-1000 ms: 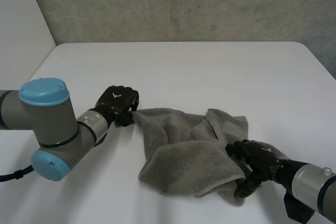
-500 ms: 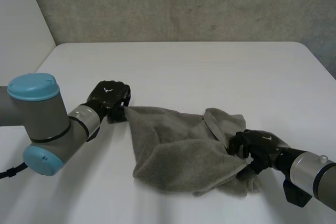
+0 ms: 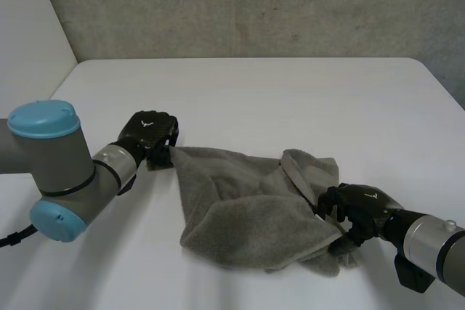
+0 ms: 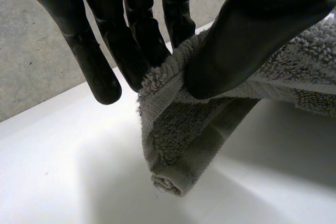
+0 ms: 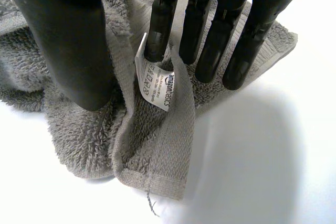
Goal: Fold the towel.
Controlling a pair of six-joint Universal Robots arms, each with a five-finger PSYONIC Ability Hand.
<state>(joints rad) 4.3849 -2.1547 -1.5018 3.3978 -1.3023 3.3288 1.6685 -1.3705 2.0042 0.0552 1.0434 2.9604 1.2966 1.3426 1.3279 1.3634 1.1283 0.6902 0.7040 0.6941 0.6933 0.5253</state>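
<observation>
A white table (image 3: 290, 99) is backed by a grey concrete wall (image 3: 254, 5). One grey terry towel (image 3: 247, 208) is seen rumpled on its near half, between two hands. One corner is pinched by the left hand's (image 3: 149, 136) thumb and fingers; the edge bearing one white label (image 5: 155, 90) is clamped by the right hand (image 3: 356, 208). Both grips are best drawn apart evenly until the cloth is flattened.

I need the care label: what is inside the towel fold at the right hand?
A white printed label sits in the fold of the towel, beside the fingers of the right hand. Deeper in, cloth hides the rest.
</observation>
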